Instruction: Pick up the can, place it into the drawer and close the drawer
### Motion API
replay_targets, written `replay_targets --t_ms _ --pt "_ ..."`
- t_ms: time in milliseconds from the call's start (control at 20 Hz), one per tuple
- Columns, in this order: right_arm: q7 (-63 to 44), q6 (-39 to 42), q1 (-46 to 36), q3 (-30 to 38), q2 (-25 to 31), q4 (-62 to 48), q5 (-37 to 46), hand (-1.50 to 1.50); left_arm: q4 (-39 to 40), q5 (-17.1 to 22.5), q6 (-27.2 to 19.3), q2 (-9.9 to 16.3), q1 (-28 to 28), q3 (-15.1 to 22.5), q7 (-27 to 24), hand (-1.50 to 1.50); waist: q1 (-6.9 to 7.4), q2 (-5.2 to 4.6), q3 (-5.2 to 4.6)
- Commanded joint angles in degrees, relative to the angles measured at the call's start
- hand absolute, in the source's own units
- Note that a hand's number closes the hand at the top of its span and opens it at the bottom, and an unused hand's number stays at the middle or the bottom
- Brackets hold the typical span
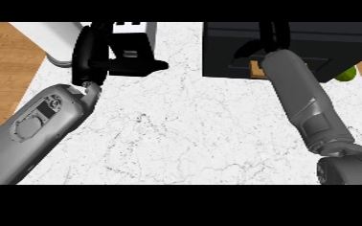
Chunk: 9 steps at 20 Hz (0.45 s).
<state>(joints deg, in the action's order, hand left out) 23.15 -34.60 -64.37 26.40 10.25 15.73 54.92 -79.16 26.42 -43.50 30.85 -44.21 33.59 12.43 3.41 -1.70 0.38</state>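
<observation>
Two hands: the left hand (106, 60), at eleven o'clock, fingers relaxed; the right hand (263, 42), at one o'clock over the single drawer (226, 48), grip unclear. Can hidden. Tabletop (191, 134) centre lies open.

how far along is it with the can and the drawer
Done: the right hand has reached over the dark drawer. In hand: no can in sight, only the drawer's orange-brown handle beside the forearm; whether the fingers hold the can is hidden. The left hand rests at upper left. Left: letting go, if not done, and closing the drawer.
</observation>
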Motion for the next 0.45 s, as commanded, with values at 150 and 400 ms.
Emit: replay_targets --t_ms 150,400 --pt "4.5 5.7 -3.5 11.2 -5.1 2.6 -14.4 -1.5 -2.3 -0.7 -0.5 1.6 2.9 -1.6 -0.7 -1.5 0.13 0.97 -0.19" --pt "7.3 8.1 -3.1 12.5 -4.3 2.8 -17.2 -1.5 -3.0 -0.6 1.1 1.7 5.1 -3.5 -0.2 -1.5 -1.25 1.1 -0.31"
